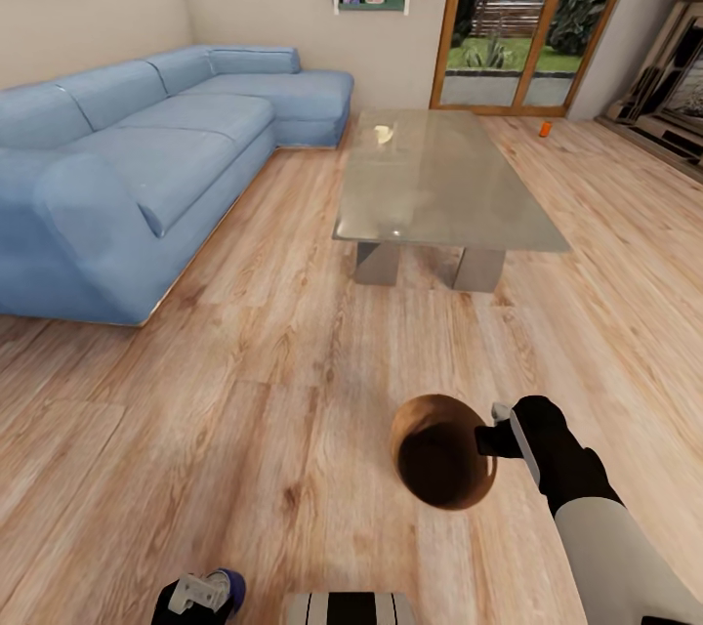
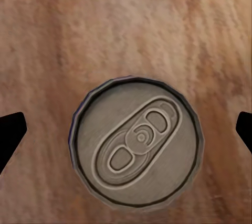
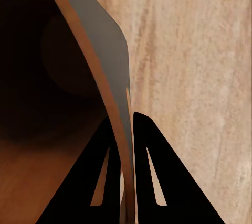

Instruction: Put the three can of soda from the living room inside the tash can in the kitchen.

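The right gripper [image 1: 491, 439] is clamped on the rim of the trash can [image 1: 441, 465], low centre. The left gripper [image 2: 126, 129], fingers spread wide, hangs over the blue soda can [image 2: 135, 151]. An orange can [image 1: 545, 128] waits upper right; apparently nothing is binned yet.

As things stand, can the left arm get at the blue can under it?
Probably yes. The blue can stands upright on the wood floor between the left gripper's spread fingers, nothing in the way. The right gripper is busy, pinching the trash can's rim.
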Tool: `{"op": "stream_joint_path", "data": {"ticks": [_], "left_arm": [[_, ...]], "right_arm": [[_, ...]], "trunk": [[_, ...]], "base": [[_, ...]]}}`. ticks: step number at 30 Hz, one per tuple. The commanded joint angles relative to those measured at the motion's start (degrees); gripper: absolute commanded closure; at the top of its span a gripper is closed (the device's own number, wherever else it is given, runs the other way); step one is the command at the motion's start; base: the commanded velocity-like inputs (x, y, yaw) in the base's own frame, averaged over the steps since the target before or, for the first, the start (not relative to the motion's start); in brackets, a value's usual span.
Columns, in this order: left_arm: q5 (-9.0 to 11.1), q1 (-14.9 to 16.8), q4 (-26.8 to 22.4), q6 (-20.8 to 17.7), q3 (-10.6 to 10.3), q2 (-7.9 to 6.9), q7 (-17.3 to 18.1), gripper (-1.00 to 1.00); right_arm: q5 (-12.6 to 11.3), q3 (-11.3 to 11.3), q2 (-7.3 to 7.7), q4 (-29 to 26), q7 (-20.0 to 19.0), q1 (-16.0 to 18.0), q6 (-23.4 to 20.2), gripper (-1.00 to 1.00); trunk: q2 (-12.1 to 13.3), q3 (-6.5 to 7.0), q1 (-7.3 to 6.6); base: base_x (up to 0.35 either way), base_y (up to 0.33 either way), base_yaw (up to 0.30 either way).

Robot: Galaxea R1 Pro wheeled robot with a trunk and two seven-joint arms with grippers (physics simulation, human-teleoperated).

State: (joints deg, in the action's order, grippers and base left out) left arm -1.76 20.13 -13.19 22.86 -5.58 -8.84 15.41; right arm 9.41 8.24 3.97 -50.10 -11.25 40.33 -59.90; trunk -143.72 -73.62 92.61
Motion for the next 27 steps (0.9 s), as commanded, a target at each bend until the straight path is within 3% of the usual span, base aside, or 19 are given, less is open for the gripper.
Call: {"op": "stream_joint_path", "data": {"ticks": [1,16,27], "left_arm": [[0.0,0.0,0.0,0.0,0.0,-0.01,0.0,-1.00],[0.0,0.0,0.0,0.0,0.1,0.05,-0.1,-1.00],[0.0,0.0,0.0,0.0,0.0,0.05,-0.1,-1.00]], "right_arm": [[-1.7,0.0,-0.01,0.0,-0.3,0.0,-0.1,1.00],[-1.7,0.0,-0.16,0.1,-0.3,0.0,-0.1,1.00],[-1.7,0.1,-0.02,0.1,-0.2,0.0,-0.1,1.00]], "trunk": [[0.0,0.00,0.00],[0.0,0.00,0.00],[-0.1,-2.60,0.23]], "base": [[0.117,0.070,0.000],[0.014,0.009,0.000],[0.000,0.000,0.000]]}}
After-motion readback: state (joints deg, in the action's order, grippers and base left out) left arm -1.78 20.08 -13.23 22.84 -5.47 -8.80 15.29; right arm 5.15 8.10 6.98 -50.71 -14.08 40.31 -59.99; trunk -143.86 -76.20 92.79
